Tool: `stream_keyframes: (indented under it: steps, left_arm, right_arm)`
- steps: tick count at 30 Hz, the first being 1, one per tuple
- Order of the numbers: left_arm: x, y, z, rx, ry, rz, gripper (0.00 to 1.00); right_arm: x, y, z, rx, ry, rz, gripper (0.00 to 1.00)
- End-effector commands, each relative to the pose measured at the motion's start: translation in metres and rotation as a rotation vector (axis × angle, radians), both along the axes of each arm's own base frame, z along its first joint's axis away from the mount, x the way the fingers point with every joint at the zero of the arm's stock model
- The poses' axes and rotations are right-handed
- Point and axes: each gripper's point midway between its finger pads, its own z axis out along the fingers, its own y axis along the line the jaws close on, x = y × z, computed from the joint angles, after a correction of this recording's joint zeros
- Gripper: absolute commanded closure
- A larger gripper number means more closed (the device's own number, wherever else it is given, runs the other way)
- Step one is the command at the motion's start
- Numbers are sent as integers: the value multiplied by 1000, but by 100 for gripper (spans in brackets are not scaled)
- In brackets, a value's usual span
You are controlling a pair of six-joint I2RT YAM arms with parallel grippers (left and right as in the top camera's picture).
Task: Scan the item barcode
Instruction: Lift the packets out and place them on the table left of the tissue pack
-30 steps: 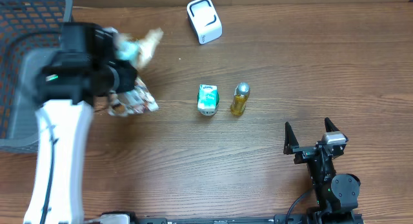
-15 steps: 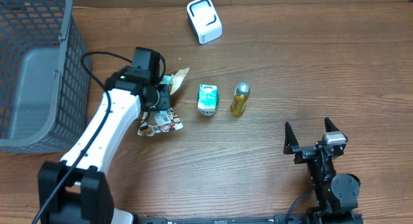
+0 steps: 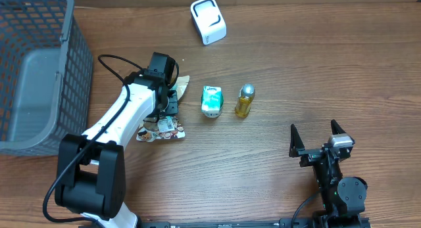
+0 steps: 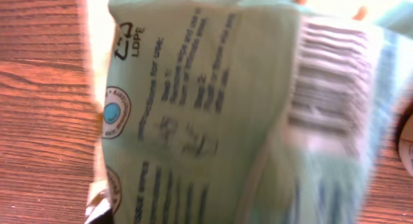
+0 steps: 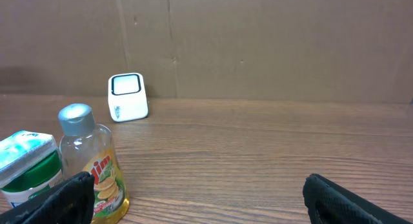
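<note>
Packet (image 3: pixel 160 128) sits low at the table (image 3: pixel 276 64), no longer raised as a second ago; barcode (image 4: pixel 329 88) faces the left wrist camera, well apart from the scanner (image 3: pixel 208 20), so judged unscanned. Left gripper (image 3: pixel 168 100) over it, jaws not discernible; right gripper (image 3: pixel 314 128) jaws wide

A brown wood-grain table (image 3: pixel 296 83) meets a plain brown cardboard wall (image 5: pixel 258 43) under even light.

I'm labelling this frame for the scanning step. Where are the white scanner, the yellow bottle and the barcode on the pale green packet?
white scanner (image 3: pixel 208 20), overhead view, middle of its top face.
yellow bottle (image 3: pixel 244 104), overhead view, on its yellow body below the cap.
barcode (image 4: pixel 329 82), left wrist view, middle of its dark stripes.
</note>
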Motion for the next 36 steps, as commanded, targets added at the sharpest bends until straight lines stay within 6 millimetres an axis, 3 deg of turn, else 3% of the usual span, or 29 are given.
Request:
stream_keyframes:
  steps: [1,4,7,14,18,28,31,36]
  left_arm:
    - [-4,-5,-9,-9,25,9,52]
    - [-4,-6,-9,-15,25,7,44]
    - [-4,-6,-9,-15,26,7,28]
    - [-2,-10,-2,-50,14,5,9]
    - [12,-5,28,-74,-51,26,6]
    - [39,13,138,-122,-313,76,5]
    - [38,19,149,-125,-343,88,0]
    - [39,21,149,-125,-341,92,0]
  right_arm:
    - [0,1,-2,5,-3,6,0]
    - [0,1,-2,5,-4,6,0]
    - [0,1,-2,5,-4,6,0]
    - [0,1,-2,5,-4,6,0]
    - [0,1,-2,5,-4,6,0]
    - [0,1,-2,5,-4,6,0]
    - [0,1,-2,5,-4,6,0]
    - [0,1,-2,5,-4,6,0]
